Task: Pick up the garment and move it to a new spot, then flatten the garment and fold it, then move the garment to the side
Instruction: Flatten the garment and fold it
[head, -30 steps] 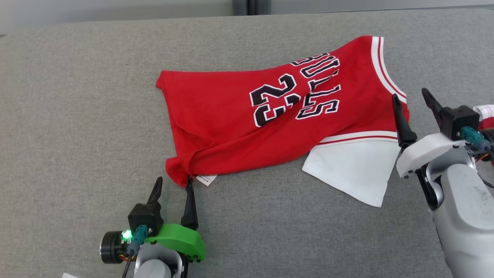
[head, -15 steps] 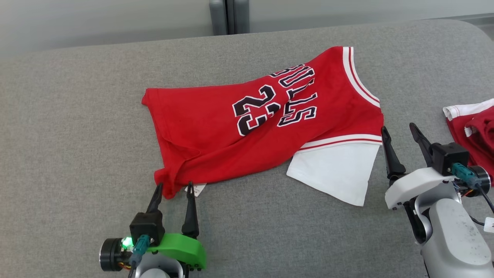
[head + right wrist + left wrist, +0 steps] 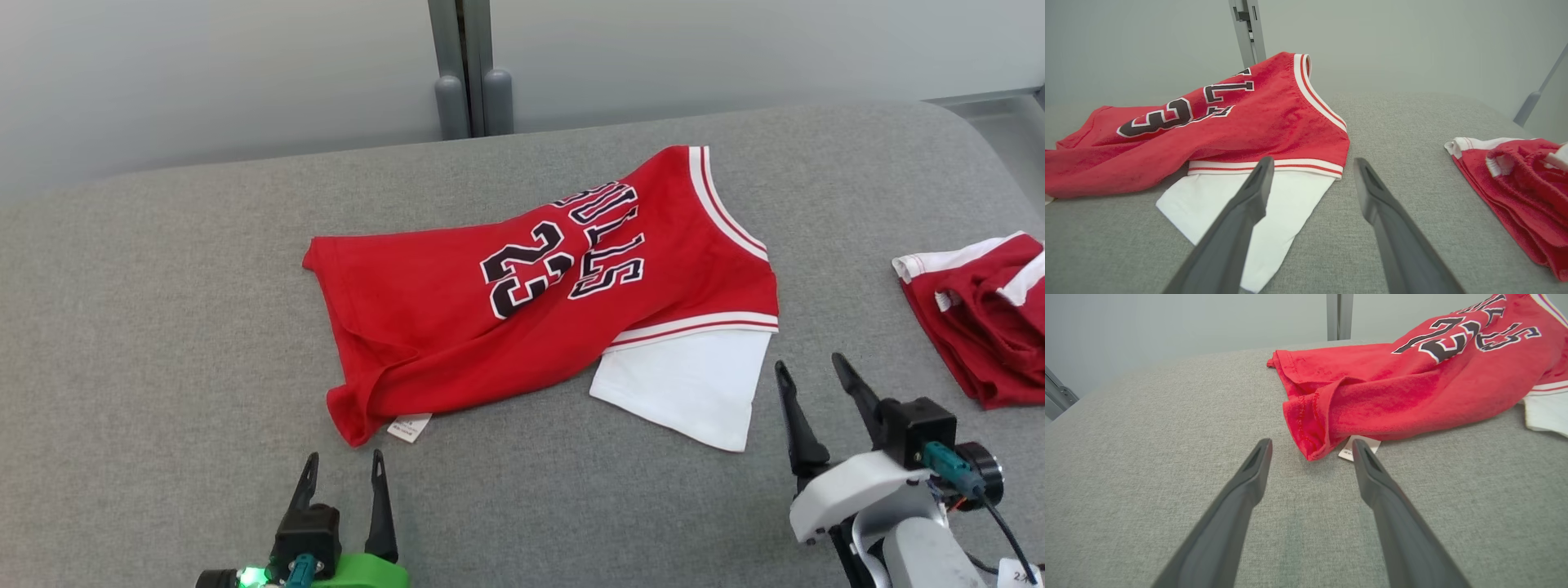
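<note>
The garment [image 3: 457,327] is a red jersey with the black number 23, lettering and white trim. It lies partly folded and rumpled on the grey padded table [image 3: 163,343], a white sleeve [image 3: 686,392] sticking out at its near right. My left gripper [image 3: 344,457] stands open just short of the jersey's near left hem corner [image 3: 1310,433], touching nothing. My right gripper [image 3: 809,363] is open too, just right of the white sleeve [image 3: 1229,204] and clear of it. The wrist views show bare fingers, with the garment [image 3: 1241,122] beyond them.
A second red and white garment [image 3: 980,318] lies bunched at the table's right edge, also in the right wrist view [image 3: 1515,183]. A white label [image 3: 410,427] pokes from the jersey's hem. A grey post [image 3: 461,65] stands on the wall behind.
The head camera has tilted up, showing more wall and the second garment. Both open grippers have drawn back toward me: the left off the hem corner, the right from beside the shoulder trim.
</note>
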`<state>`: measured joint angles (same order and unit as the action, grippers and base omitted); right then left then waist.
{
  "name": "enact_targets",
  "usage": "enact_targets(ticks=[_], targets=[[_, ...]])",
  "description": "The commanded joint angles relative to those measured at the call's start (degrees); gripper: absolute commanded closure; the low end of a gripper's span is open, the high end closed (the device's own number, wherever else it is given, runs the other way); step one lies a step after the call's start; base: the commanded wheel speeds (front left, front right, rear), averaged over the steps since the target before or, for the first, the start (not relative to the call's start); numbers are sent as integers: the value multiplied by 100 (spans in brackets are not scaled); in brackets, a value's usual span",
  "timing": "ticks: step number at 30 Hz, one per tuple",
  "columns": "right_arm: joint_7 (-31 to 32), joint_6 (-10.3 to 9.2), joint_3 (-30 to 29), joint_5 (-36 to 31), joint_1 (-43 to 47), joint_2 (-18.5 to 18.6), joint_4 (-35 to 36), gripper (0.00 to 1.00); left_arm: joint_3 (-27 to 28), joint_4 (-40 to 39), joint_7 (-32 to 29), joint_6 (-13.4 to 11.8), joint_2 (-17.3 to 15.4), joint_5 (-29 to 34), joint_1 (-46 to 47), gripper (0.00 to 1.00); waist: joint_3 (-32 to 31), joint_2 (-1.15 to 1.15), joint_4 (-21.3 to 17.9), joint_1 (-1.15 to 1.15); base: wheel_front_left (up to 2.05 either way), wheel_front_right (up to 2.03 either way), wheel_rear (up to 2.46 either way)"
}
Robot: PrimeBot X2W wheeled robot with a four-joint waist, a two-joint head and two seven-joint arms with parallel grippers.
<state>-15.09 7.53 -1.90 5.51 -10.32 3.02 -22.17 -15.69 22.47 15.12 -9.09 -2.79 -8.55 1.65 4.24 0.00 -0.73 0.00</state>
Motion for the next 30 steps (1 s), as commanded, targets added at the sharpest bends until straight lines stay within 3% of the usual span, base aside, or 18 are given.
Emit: enact_targets(ticks=[1,12,22,30], targets=[[-8,-9,103,91,163,-4,-19,0,56,-34,1,4,-25,69,-144,0,-198,0,-92,0,0,0,0],[-8,-9,347,316,553,0,-167,0,162,-193,1,45,-25,88,-448,0,-292,0,-149,0,0,0,0],[-8,-9,580,328,113,3,-309,0,-30,-76,1,217,-25,81,158,0,338,0,-145,0,0,0,0],[-8,-9,716,369,-155,3,-371,0,-125,202,1,143,-26,-29,626,0,824,0,-170,0,0,0,0]])
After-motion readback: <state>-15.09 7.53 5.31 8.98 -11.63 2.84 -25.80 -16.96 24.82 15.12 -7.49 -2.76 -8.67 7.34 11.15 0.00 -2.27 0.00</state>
